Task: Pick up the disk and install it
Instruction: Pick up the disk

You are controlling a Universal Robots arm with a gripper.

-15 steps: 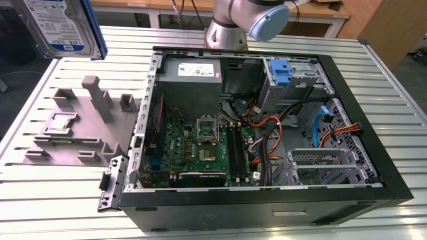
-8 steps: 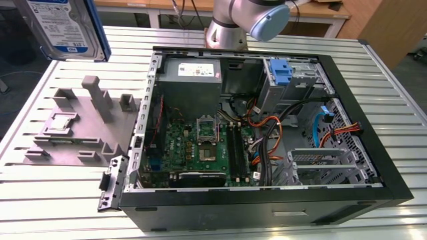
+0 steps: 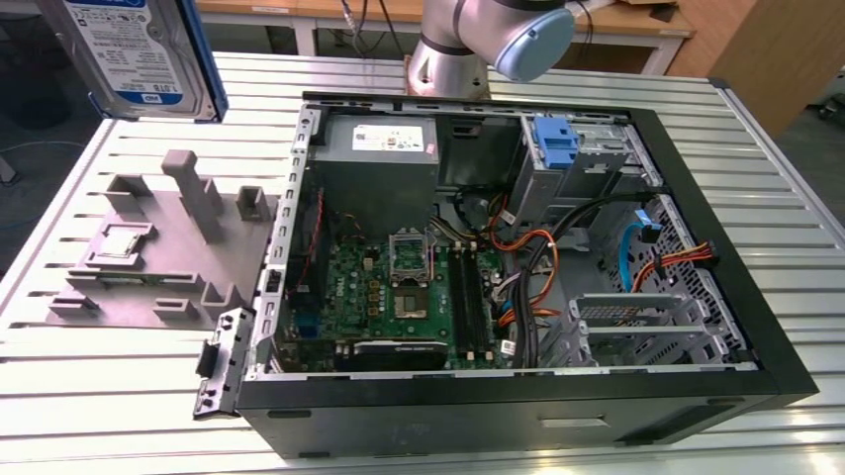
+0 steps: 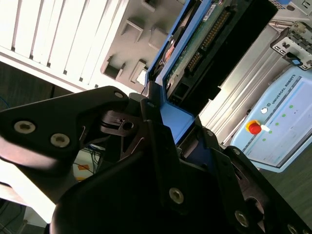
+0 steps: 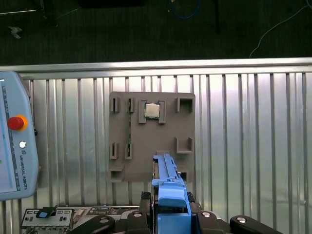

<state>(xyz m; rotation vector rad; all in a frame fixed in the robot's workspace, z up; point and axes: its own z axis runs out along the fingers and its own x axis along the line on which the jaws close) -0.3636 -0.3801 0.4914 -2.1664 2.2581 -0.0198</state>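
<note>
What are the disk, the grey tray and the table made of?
The disk: silvery casing, likely metal, with a paper-like label and a blue frame that looks like smooth plastic. The grey tray: matte, moulded-looking, probably plastic. The table: ribbed, glinting slats, apparently bare metal.

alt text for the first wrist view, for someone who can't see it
The claw grips the disk edge-on by its blue carrier frame, over a grey fixture tray on a ribbed metal table. The tray holds a small square chip; a control pendant with a red button lies on the table nearby.
</note>
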